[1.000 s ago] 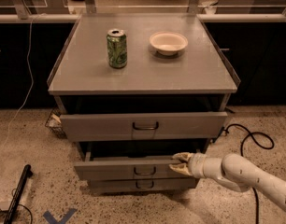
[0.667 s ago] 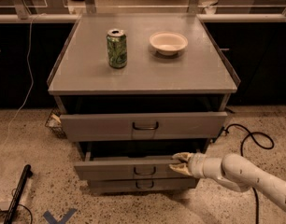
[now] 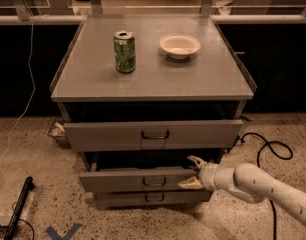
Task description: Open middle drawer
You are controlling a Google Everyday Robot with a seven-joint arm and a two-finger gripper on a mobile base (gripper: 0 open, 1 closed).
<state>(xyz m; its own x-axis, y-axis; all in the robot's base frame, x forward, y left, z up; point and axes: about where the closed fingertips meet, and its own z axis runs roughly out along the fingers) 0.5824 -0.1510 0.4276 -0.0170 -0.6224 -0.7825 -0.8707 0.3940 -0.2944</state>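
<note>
At the right end of the middle drawer [image 3: 138, 179], end effector [image 3: 193, 172], fingers [image 3: 195, 160] spread apart, drawer partly out.

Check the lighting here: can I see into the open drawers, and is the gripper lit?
Camera view: dim, warm overhead light; the cabinet top is evenly lit, no harsh glare. Deep shadow fills the middle drawer, hiding its inside. The gripper at that drawer's right end is clearly lit.
</note>
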